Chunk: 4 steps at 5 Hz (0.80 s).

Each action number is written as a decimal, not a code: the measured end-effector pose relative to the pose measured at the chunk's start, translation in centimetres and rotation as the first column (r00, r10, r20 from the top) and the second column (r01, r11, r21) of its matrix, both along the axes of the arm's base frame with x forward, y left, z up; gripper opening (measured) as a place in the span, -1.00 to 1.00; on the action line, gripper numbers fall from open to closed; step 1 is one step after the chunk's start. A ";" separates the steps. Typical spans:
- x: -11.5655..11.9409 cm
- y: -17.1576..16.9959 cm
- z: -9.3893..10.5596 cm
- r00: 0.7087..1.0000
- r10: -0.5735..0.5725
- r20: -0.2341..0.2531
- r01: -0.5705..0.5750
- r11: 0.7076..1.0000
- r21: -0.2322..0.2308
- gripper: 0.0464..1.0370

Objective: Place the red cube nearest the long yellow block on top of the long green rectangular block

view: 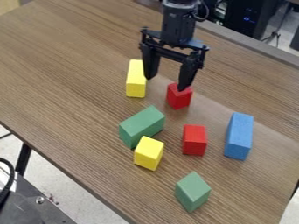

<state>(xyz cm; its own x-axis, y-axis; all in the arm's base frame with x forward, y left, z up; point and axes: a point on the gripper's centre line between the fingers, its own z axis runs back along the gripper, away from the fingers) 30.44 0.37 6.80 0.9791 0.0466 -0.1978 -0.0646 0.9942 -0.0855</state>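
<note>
Green block foremost, pincer spread wide (holding nothing), farther red block near

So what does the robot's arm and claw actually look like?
The arm is black, with a chunky upright section and a thin black cable curving off one side. Below it, the black gripper has a wide, bar-like frame and two thick fingers that narrow toward their tips. I can't make out any markings on it.
</note>
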 end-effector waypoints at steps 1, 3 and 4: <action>0.3 0.1 -0.1 1.000 0.008 0.019 -0.008 1.000 0.003 0.92; 0.9 0.0 -0.6 0.997 -0.064 0.053 0.063 0.998 0.013 0.92; 1.5 -0.8 -1.7 0.963 -0.266 0.048 0.263 0.963 0.050 0.92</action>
